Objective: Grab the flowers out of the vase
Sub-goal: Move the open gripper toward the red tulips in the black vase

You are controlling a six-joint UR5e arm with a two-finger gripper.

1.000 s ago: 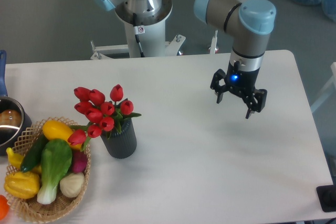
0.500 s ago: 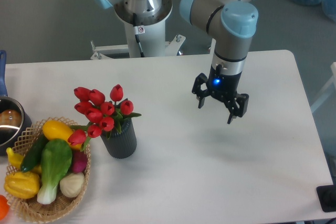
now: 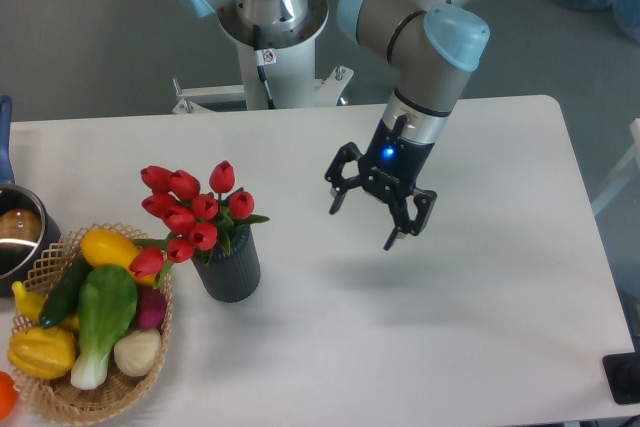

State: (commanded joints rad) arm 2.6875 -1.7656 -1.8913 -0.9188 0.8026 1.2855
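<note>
The gripper (image 3: 364, 223) hangs above the table (image 3: 480, 327) with its jaws spread wide and nothing between them. It touches no object. Its body is tilted, so the fingers point down and toward the bouquet.

The flowers (image 3: 193, 212) stand in the vase (image 3: 228, 265), well to the left of the gripper, with bare tabletop between them. The red buds lean left, toward the basket (image 3: 60, 397) of vegetables that sits just beside the vase.

The step in hand is judged to be the approach. To do it well, the gripper should close the gap with its jaws kept wide. It should then take the stems just above the vase rim, below the buds. A straight upward lift is advisable, since a sideways pull could tip the vase.
</note>
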